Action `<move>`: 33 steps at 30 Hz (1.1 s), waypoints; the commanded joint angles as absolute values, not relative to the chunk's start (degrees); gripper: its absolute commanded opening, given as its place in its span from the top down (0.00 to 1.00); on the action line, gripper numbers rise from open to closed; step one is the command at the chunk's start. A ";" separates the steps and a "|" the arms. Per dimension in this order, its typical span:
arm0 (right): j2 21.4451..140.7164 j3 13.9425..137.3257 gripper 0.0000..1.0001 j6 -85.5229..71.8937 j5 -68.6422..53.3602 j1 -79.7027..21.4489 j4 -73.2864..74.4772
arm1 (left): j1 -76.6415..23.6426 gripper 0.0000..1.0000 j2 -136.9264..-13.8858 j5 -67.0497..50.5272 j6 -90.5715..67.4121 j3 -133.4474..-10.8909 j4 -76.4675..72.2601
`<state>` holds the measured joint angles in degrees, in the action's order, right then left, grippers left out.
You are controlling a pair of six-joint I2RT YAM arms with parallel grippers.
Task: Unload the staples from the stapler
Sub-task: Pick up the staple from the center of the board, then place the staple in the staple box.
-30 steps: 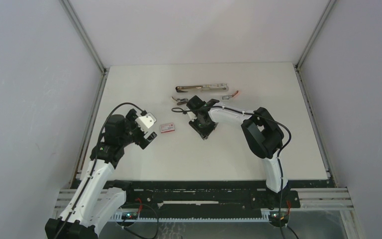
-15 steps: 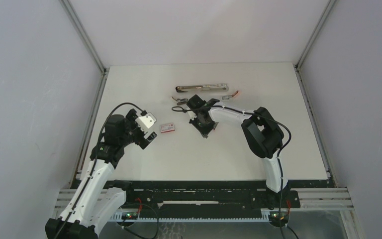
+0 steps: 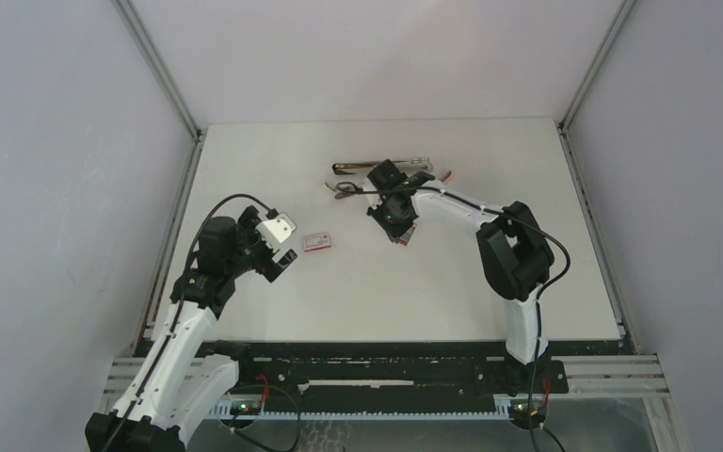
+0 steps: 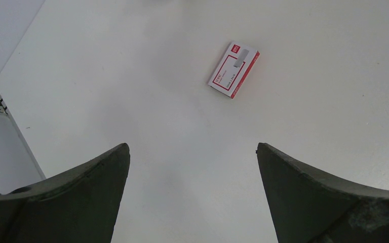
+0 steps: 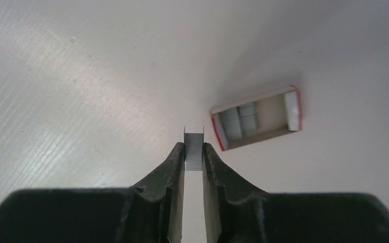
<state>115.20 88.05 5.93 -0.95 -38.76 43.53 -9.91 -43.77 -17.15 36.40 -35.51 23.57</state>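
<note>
My right gripper [image 5: 194,145] is shut on a short grey strip of staples [image 5: 194,152], held a little above the table. Just right of the strip lies an open red-edged tray [image 5: 270,115] with more staple strips inside. In the top view the right gripper [image 3: 397,226] hangs just in front of the long metal stapler [image 3: 367,168], which lies opened out near the back of the table. My left gripper [image 4: 192,147] is open and empty, hovering at the left [image 3: 278,250].
A closed red-and-white little box [image 4: 233,69] lies ahead of the left gripper, seen too in the top view as the little box [image 3: 317,242]. A small dark tool [image 3: 342,188] and a small reddish item [image 3: 442,176] lie by the stapler.
The right gripper has closed on the staple strip and moved back with it. The left arm has not moved.
</note>
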 commanded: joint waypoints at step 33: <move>115.37 86.62 0.83 29.13 -5.62 -33.40 39.64 | -9.49 0.00 -43.89 -17.58 35.86 -34.54 21.58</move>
<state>115.20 86.67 26.87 -5.02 -33.41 41.04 -9.91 -43.88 -17.15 36.40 -35.51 23.57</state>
